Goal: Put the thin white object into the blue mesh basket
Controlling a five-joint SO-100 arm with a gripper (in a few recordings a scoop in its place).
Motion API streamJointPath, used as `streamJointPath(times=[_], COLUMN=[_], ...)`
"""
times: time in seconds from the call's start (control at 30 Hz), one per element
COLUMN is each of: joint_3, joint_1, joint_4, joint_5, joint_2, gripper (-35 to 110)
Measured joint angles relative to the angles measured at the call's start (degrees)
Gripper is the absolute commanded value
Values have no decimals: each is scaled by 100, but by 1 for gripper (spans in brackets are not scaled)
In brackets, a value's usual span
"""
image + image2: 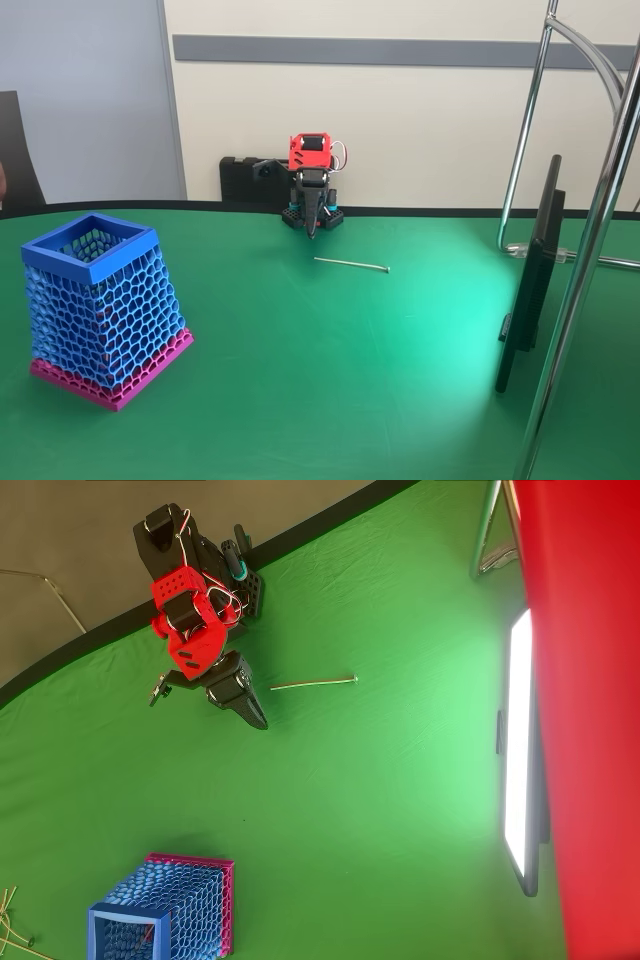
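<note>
On the green table (330, 370), the thin white object (351, 264) lies flat, just in front of the gripper (313, 228) and a little right in the fixed view, long axis crosswise to the arm. The fingers look pressed together, holding nothing. The blue mesh basket (92, 300) sits well apart, left.
</note>
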Motion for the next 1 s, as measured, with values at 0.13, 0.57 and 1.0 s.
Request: streamJointPath(times=[0.13, 0.57, 1.0], joint_3=[0, 0, -650], joint_1=[0, -62, -158], joint_4=[0, 0, 422], joint_5=[0, 0, 255], joint_2=[0, 0, -510], gripper=[1, 1, 1])
